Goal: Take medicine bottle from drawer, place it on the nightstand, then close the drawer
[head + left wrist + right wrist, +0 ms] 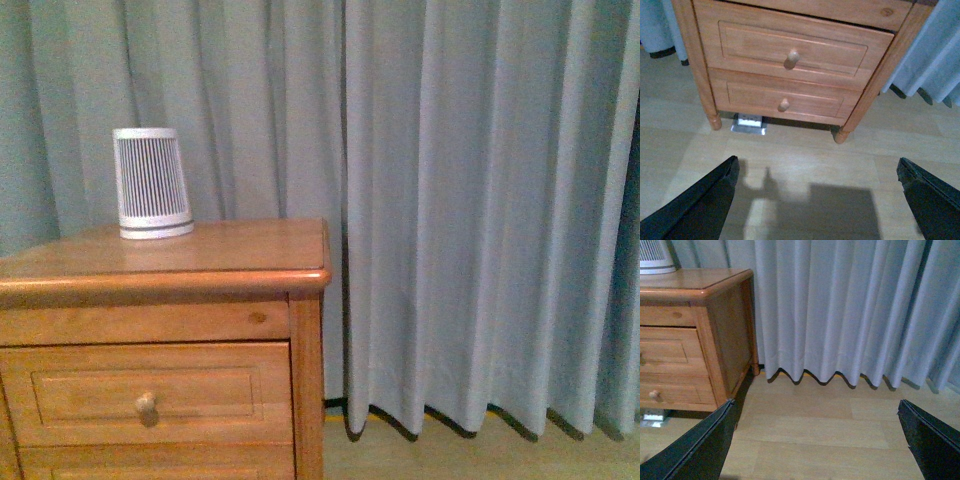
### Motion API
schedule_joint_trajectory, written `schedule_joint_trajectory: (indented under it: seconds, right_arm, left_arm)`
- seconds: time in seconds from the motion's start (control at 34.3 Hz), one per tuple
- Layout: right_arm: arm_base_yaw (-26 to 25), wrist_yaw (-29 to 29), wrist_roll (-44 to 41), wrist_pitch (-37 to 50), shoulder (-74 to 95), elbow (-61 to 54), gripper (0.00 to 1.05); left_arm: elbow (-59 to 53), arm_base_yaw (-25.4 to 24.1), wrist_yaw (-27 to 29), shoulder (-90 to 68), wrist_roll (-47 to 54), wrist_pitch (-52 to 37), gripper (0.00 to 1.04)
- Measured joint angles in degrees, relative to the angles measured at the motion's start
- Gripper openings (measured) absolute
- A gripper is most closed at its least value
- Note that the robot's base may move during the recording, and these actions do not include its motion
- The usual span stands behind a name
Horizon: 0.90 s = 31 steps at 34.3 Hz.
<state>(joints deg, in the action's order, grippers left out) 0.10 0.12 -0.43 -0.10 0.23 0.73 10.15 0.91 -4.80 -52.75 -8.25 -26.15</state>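
The honey-brown nightstand [200, 262] stands at the left of the front view. Its upper drawer [150, 393] is shut, with a round knob [146, 405]. The left wrist view shows the upper drawer [790, 47] and its knob [792, 58] above the lower drawer [785, 97]. My left gripper [817, 172] is open and empty, low over the floor, well short of the nightstand. My right gripper [815, 412] is open and empty over the floor, to the right of the nightstand [705, 285]. The medicine bottle is out of view. Neither arm shows in the front view.
A large white ribbed tapered canister [152, 183] stands on the nightstand top. Grey curtains [480, 200] hang behind and to the right, down to the pale wood floor [815, 430]. A metal floor socket plate [749, 123] lies under the nightstand.
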Motion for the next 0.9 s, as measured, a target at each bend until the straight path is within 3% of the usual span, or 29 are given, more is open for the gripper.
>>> schedule_joint_trajectory:
  seconds: [0.12,0.29,0.9]
  right_arm:
    - [0.0,0.0,0.0,0.0,0.0,0.0,0.98]
    - [0.0,0.0,0.0,0.0,0.0,0.0,0.98]
    - [0.0,0.0,0.0,0.0,0.0,0.0,0.98]
  left_arm:
    - [7.4,3.6,3.4,-21.6,1.4,-14.6,0.98]
    - [18.5,5.3,5.4,-42.0,3.4,-21.9,0.98]
    - [42.8,6.5,1.8,-71.6,7.8,-31.5,0.98]
